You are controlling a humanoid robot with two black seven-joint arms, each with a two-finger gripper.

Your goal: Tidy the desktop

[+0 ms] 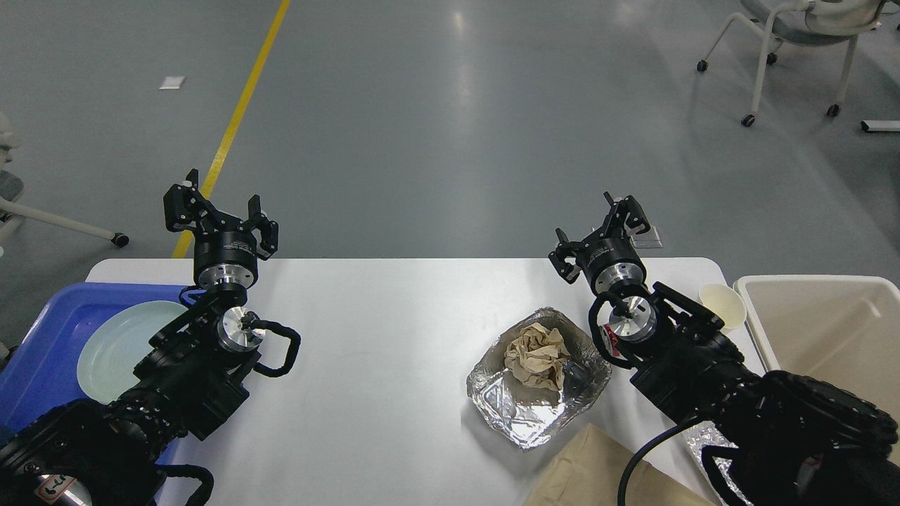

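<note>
**Both arms raised over a cluttered bench**

The grey floor [450,105] fills the upper half of the view, with a yellow line [235,119] running across it at the left and a wheeled chair [794,42] at the top right.

The bench [380,337], white with rounded corners, spans the lower half of the view from left to right.

The two black arms come in from the bottom corners. The left gripper [219,205] is held up past the bench's far edge, its fingers spread wide with nothing between them. The right gripper [599,228] is also held near the far edge, tilted, its fingers apart and empty.

A cream bin [823,330] stands at the right end of the bench. A blue tray [42,358] sits at the left end, partly under the left arm, and holds a pale green plate [116,344].

A crumpled foil tray [520,411] lies right of centre on the bench, with a crumpled brown paper wad [538,355] inside it. A brown paper bag [598,471] lies at the near edge, just in front of the foil tray. More foil [703,439] shows under the right arm.

A paper cup [723,303] lies on its side between the right arm and the bin, its mouth towards the bin's corner.
</note>
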